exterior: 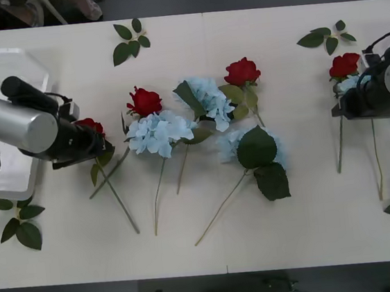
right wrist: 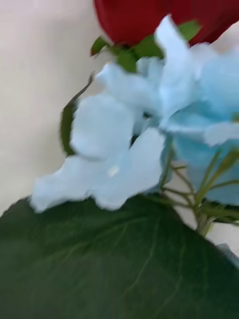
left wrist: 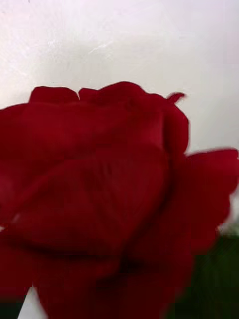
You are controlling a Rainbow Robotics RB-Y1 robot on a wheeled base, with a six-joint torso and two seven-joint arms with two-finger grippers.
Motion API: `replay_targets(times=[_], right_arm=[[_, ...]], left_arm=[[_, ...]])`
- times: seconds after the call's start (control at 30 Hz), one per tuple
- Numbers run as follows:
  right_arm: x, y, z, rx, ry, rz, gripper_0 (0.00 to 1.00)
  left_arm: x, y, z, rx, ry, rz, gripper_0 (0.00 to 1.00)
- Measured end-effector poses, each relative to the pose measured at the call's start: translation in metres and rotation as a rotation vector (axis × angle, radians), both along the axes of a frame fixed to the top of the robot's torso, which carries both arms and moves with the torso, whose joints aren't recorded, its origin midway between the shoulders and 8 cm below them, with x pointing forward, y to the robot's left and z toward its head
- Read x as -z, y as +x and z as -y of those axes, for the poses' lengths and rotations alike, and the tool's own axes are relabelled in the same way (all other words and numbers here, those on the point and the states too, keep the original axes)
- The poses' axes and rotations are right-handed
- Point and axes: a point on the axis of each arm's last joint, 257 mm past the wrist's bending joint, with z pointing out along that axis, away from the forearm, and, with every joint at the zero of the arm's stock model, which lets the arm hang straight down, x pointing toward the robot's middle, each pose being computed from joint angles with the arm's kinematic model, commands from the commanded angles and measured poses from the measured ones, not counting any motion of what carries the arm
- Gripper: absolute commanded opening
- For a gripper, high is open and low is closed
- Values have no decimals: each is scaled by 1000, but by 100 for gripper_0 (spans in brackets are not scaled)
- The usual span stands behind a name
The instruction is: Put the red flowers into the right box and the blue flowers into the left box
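The left gripper (exterior: 91, 144) sits low over a red rose (exterior: 90, 125) at the left of the table (exterior: 315, 231), just beside the left box (exterior: 17, 180), and its wrist camera is pressed right up against the bloom (left wrist: 109, 199); I cannot tell from here whether its fingers are spread or closed on anything. The right gripper (exterior: 347, 98) is down at the far right, over a pale-blue hydrangea head (right wrist: 149, 129) that lies touching another red rose (exterior: 344, 65), and its fingers are wide open. To my eye both arms are at the picking stage, each on a flower that belongs in the box across the table, so the grip wants to land on the stem just under the head, not on the petals, and on the right it should take the blue stem alone, since the rose lies against it. Two more roses (exterior: 144, 100) (exterior: 241, 70) and three hydrangeas (exterior: 157, 133) lie tangled in the middle, stems crossing, so a carried flower should lift well clear before crossing over them. Bare tabletop runs along the near edge; leaf sprigs (exterior: 19, 224) lie near the corners and the far edge.
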Motion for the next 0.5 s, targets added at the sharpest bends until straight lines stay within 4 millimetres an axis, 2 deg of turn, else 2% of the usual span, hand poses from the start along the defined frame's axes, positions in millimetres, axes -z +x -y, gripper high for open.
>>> replay_targets(times=[0.03,0.07,0.17,0.2,0.3,0.5], right_arm=[[-1,1,2,7,0,1,100],[-2,2,4,12,0,1,100],[-7,4,8,17,-4,6,100],[-8,2,11,19,-9,0,100],[-15,-6,23,26,-12,-22,100],[-36,-21,60,-28,-60,-54,100]], left_arm=[[3,3,3,-4,3,-3,98],[5,6,5,-10,7,-5,83],[8,11,11,-9,18,-1,21],[7,13,12,-8,22,3,13],[9,12,15,2,31,0,0],[11,13,-1,9,89,9,0]])
